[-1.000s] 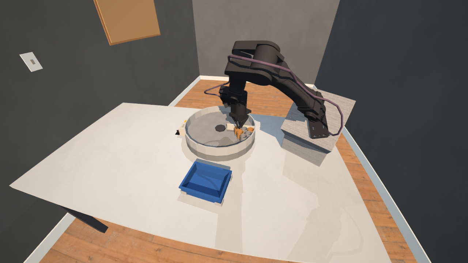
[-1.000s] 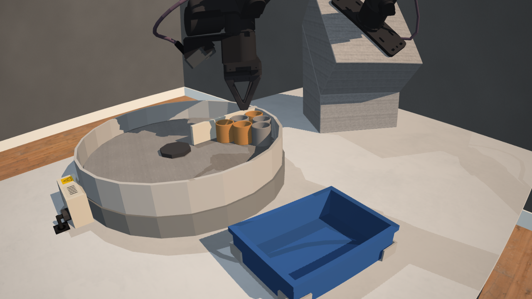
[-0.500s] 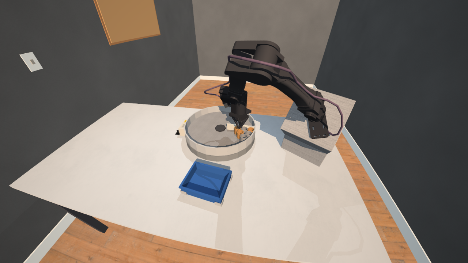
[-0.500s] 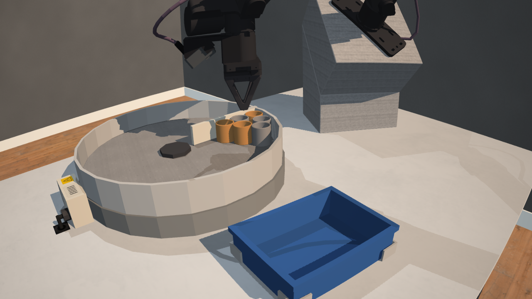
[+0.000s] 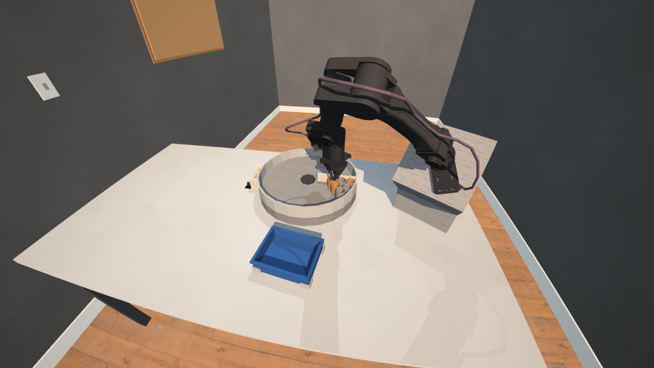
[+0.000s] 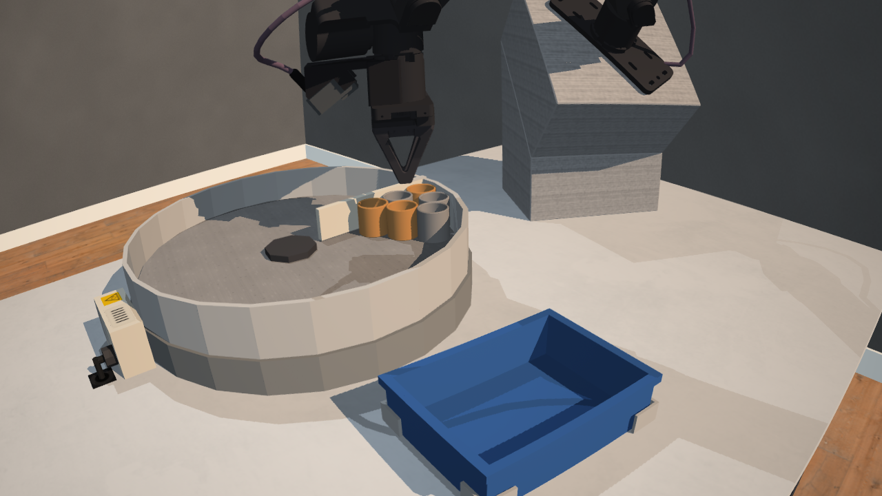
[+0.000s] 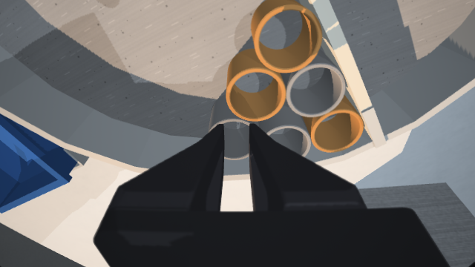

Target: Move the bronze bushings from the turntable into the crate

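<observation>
Three bronze bushings stand upright in a tight cluster with three steel ones on the turntable (image 5: 274, 206) (image 6: 247, 333): one bronze bushing (image 6: 371, 223) (image 7: 289, 58) nearest the hub, another bronze bushing (image 6: 402, 225) (image 7: 257, 105) beside it, and a third bronze bushing (image 6: 421, 188) (image 7: 334, 135) near the rim. One steel bushing (image 6: 433, 226) is at the cluster's front, a second steel bushing (image 7: 319, 101) lies between bronze ones, and the third is partly hidden by a finger. My gripper (image 5: 335, 178) (image 6: 404, 181) (image 7: 236, 133) is above the cluster, empty, fingers narrowly apart. The blue crate (image 5: 282, 273) (image 6: 573, 431) is empty.
A cream divider (image 6: 335, 220) (image 7: 352, 70) stands beside the cluster. A dark hub (image 5: 307, 179) (image 6: 289, 248) sits at the turntable's centre. A raised wall rings the turntable. A control box (image 6: 130, 348) adjoins its outside. The arm's grey pedestal (image 5: 422, 203) (image 6: 592, 191) stands beyond.
</observation>
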Robot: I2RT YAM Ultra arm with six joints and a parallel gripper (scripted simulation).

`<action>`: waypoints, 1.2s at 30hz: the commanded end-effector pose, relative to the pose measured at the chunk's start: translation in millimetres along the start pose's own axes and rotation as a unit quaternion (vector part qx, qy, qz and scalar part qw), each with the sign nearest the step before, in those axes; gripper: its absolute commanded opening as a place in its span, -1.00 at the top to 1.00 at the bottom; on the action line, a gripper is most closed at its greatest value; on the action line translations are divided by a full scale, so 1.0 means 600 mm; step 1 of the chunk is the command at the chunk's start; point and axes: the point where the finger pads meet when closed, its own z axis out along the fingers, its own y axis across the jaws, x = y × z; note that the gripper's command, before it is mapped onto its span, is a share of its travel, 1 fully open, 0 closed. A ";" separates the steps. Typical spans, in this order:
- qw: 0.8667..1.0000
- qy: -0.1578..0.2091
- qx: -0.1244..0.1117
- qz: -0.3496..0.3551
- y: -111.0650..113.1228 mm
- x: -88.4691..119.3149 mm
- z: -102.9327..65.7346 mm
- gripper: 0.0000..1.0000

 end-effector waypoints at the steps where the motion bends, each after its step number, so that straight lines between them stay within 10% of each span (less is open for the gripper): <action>1: 1.000 -0.023 -0.001 -0.011 0.019 -0.028 -0.023 0.70; 32: 1.000 -0.022 -0.001 -0.011 0.020 -0.028 -0.022 0.70; 36: 1.000 -0.015 0.000 -0.011 0.013 -0.028 0.016 0.70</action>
